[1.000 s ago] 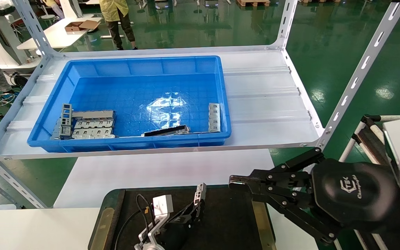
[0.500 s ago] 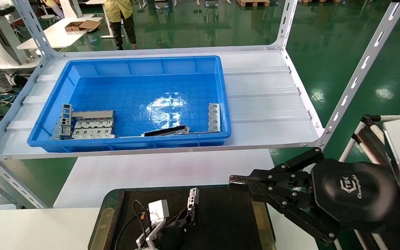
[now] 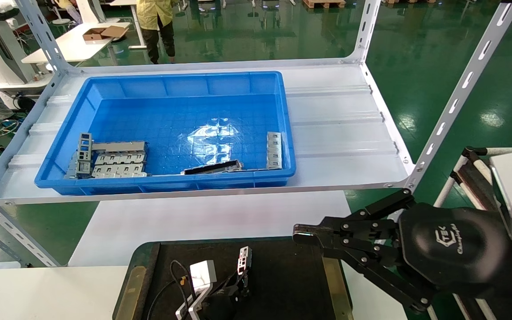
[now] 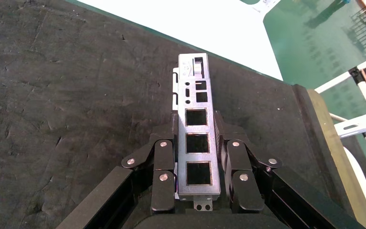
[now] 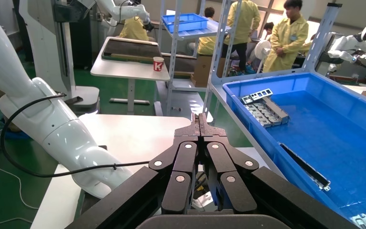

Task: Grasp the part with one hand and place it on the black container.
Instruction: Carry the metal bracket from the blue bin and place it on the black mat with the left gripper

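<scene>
My left gripper is low over the black container and is shut on the part, a slim silver-grey bar with rectangular cut-outs. In the left wrist view the part sits clamped between both fingers, its far end sticking out over the tray's matte black surface. I cannot tell whether the bar touches the tray. My right gripper hangs shut and empty at the tray's right side; the right wrist view shows its jaws pressed together.
A deep blue bin on the white shelf holds clustered grey pieces, a dark bar and a silver bar at its right wall. A white table lies between shelf and tray. Shelf uprights stand right.
My left gripper has drawn back toward me and sunk lower over the black tray with the part in it. The right arm has not moved.
</scene>
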